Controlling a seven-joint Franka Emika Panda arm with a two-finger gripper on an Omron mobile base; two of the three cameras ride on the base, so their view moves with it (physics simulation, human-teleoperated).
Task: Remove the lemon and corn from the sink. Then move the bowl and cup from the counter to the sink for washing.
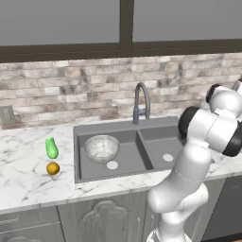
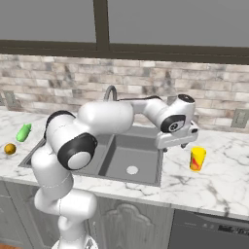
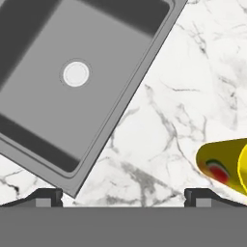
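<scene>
While the gripper (image 2: 176,146) hangs wide apart, the cup (image 2: 197,159) stands just beside it.

bowl (image 1: 101,147): speckled metal, shiny | counter (image 1: 23,175): veined marble, glossy | sink (image 1: 156,127): matt grey

In my hand view the cup (image 3: 226,164) runs off the right edge, so I see just part of its wall and red mark. My own arm covers the sink's (image 2: 146,160) left basin in the right base view.
</scene>
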